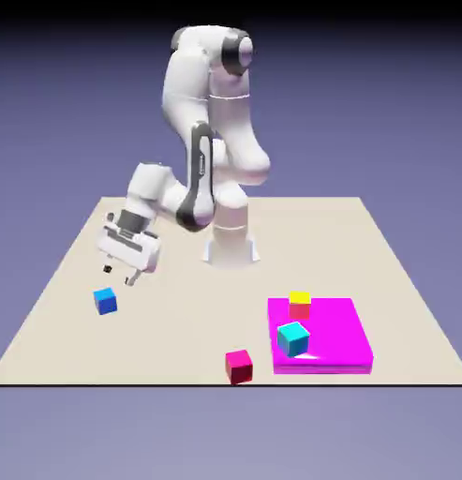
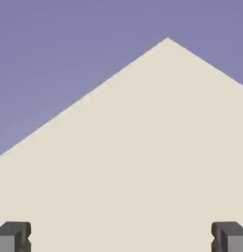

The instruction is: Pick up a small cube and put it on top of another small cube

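Gripper (image 1: 119,275) wide open, nothing held; hand view shows both fingertips (image 2: 13,237) at the bottom corners with only bare table (image 2: 143,162) between them and a table corner up top against the backdrop. Blue cube (image 1: 105,300) sits near the table's edge on the exterior view's left, just below the gripper, not touching it, with bare table all around. Crimson cube (image 1: 238,366) is close to the near edge. Magenta slab (image 1: 337,328) lies toward the exterior view's right, carrying a cyan cube (image 1: 292,338) and a yellow-topped cube (image 1: 300,304) at its far-left corner. No readable writing or labels anywhere.
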`<state>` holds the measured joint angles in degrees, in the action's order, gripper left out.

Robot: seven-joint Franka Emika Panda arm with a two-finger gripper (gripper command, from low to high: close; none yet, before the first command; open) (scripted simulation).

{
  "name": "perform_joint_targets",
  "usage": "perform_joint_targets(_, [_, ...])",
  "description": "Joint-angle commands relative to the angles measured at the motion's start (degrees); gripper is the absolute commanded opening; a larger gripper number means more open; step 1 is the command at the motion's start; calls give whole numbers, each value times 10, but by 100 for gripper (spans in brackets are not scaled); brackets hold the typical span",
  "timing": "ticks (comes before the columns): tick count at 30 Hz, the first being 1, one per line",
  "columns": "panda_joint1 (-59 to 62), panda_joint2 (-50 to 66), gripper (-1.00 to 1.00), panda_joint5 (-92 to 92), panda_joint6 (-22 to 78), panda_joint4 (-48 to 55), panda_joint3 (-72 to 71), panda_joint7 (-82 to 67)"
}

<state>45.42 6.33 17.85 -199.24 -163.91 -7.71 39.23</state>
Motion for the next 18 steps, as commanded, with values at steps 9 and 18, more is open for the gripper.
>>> perform_joint_targets(9, [96,137,0,19,-80,25,-13,-2])
perform_joint_targets(18, [105,221,-100,-2,-122,67,-10,3])
